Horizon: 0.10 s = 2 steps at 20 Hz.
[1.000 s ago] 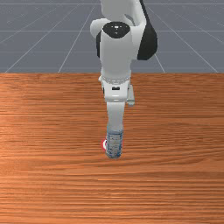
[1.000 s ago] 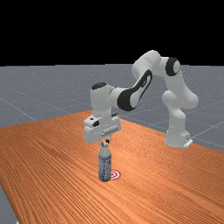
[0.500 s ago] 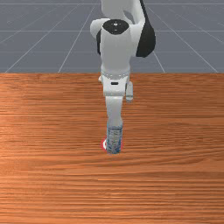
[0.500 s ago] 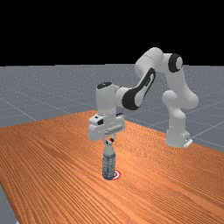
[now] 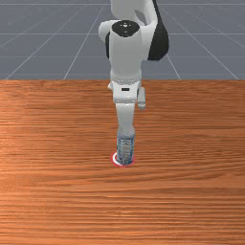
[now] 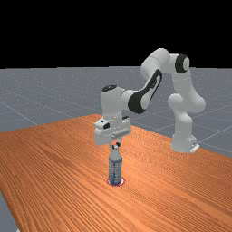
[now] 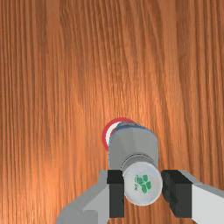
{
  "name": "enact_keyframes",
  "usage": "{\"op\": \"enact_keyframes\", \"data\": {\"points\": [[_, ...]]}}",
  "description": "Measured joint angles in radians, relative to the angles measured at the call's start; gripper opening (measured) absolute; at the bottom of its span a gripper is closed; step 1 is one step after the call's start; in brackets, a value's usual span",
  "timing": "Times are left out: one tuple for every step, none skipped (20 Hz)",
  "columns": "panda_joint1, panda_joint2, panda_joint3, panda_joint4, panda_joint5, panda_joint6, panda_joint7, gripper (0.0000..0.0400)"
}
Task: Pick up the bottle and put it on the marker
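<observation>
"Where's the bottle [image 6: 115, 170]?"

"Upright beneath my claw [image 6: 116, 146], over the red-and-white marker [image 7: 104, 135]. Whether its base touches down, I can't tell."

"And your grip?"

"I have it by the cap [image 7: 149, 193], a finger [image 7: 116, 194] pressed to either side. The wrist view shows me that; the far view gives my whole arm [image 6: 147, 88] and the red ring on both sides of the base."

"Around you?"

"Orange-brown table [image 5: 48, 191] below my claw, pale-lined grey floor [image 5: 48, 43] past it, black above that in the far view."

"Any writing?"

"A green four-leaf mark on the cap, with green letters too tiny to read."
</observation>
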Motion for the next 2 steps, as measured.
{"op": "enact_keyframes", "data": {"points": [[0.000,0.000,0.000,0.000,0.000,-0.001,0.000,0.0135],[0.001,-0.001,-0.001,0.000,-0.002,-0.003,0.002,0.0134]]}}
